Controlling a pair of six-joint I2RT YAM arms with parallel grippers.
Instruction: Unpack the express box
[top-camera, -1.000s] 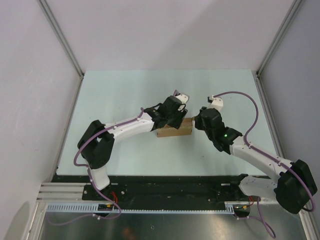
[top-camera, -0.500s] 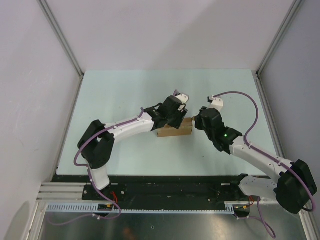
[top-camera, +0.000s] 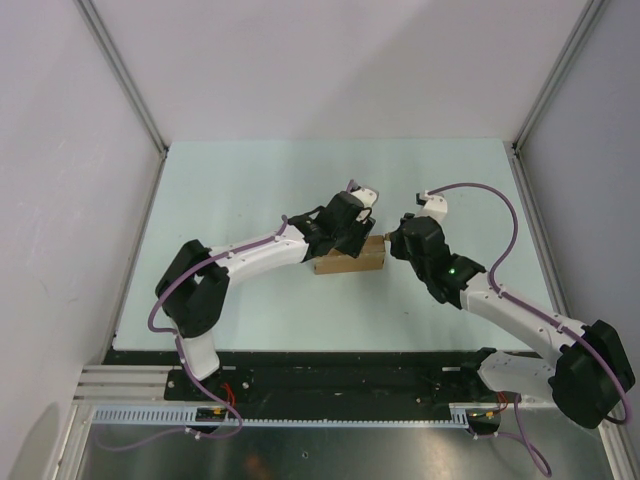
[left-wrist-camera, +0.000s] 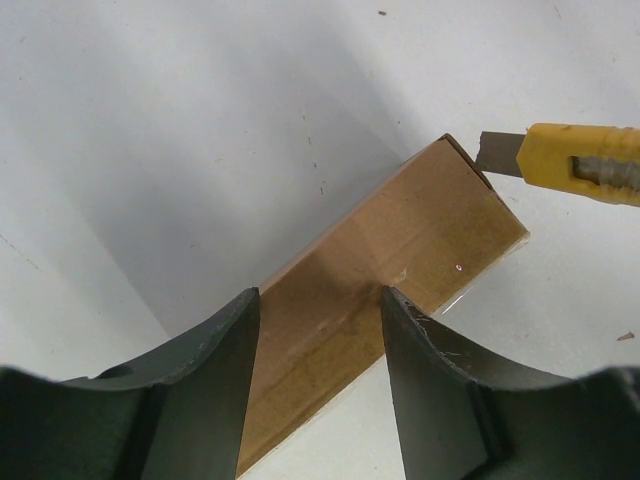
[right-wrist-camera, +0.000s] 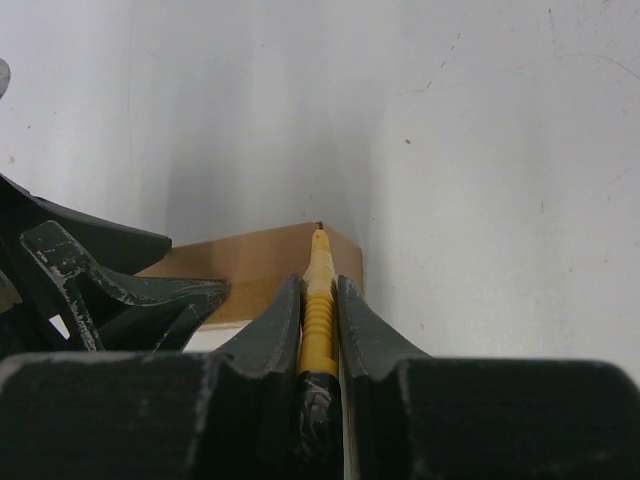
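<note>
From above, the wrists (top-camera: 425, 240) hide most of the express box (top-camera: 350, 264), and only its near side shows, in the middle of the table (top-camera: 250, 190). The left tool (left-wrist-camera: 315, 305), half spread, clamps the box across its width. The right tool (right-wrist-camera: 320, 288) is pinched nearly closed on a yellow utility knife (left-wrist-camera: 575, 160), whose handle is cut off; whether its blade touches the box's corner is unclear. One box, one knife, two tools

a pale green table (top-camera: 250, 190) fills the middle, boxed in by plain white panels: a back wall (top-camera: 340, 60), a left wall (top-camera: 60, 200) and a right wall (top-camera: 600, 220). grey metal posts (top-camera: 123, 80) run up the two back corners. along the near edge lie a black base plate (top-camera: 340, 368), a white slotted rail (top-camera: 330, 420) and a brushed metal sheet (top-camera: 340, 455), all under soft, even light.
</note>
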